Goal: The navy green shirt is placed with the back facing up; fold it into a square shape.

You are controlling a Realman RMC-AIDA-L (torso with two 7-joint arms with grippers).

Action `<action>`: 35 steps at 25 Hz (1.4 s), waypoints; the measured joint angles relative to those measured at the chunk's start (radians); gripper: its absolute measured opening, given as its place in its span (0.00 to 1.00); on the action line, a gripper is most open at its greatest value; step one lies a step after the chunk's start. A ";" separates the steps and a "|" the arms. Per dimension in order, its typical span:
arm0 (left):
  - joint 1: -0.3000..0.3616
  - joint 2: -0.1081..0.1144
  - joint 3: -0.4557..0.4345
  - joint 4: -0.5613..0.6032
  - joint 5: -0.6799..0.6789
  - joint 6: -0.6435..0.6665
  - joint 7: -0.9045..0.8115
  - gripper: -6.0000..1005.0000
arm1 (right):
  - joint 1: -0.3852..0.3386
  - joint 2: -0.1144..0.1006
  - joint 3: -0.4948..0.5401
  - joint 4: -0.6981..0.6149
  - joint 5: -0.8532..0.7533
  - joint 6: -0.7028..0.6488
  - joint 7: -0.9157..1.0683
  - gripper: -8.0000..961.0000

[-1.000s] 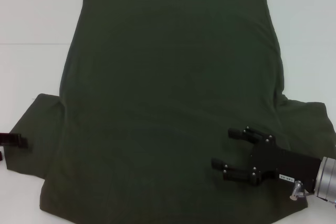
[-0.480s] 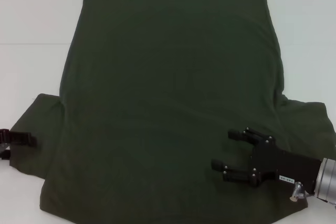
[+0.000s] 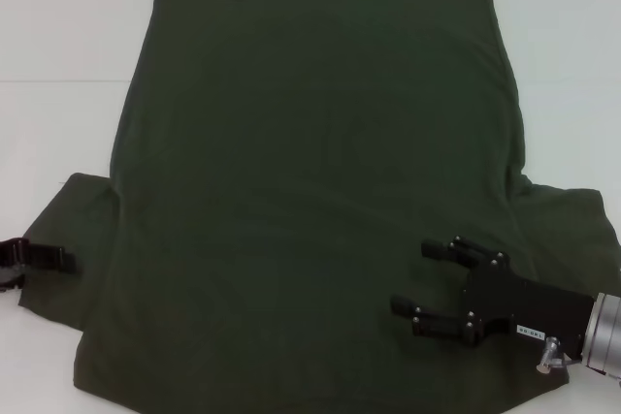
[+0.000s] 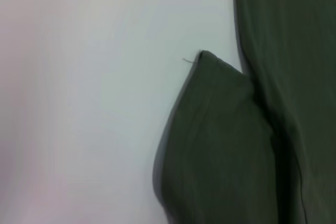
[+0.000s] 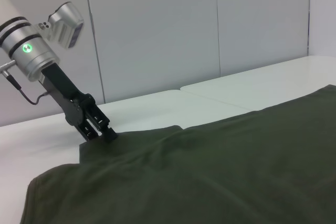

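Observation:
The navy green shirt lies spread flat on the white table, plain back up, with a sleeve out at each side. My left gripper is at the outer edge of the left sleeve, its fingers apart. The right wrist view shows this gripper with its tips down at the sleeve's edge. My right gripper is open and empty, hovering over the shirt's near right part. The left wrist view shows the sleeve and the shirt's side.
White table surface surrounds the shirt on the left, far and right sides. A grey panelled wall stands behind the table in the right wrist view.
My left gripper has moved rightward, from the frame's left edge onto the rim of the left sleeve. The right arm and the shirt have not moved.

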 joint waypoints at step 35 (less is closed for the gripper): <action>-0.009 0.028 0.010 0.061 0.003 -0.035 0.052 0.01 | 0.006 0.000 0.008 -0.001 0.001 -0.001 -0.002 0.97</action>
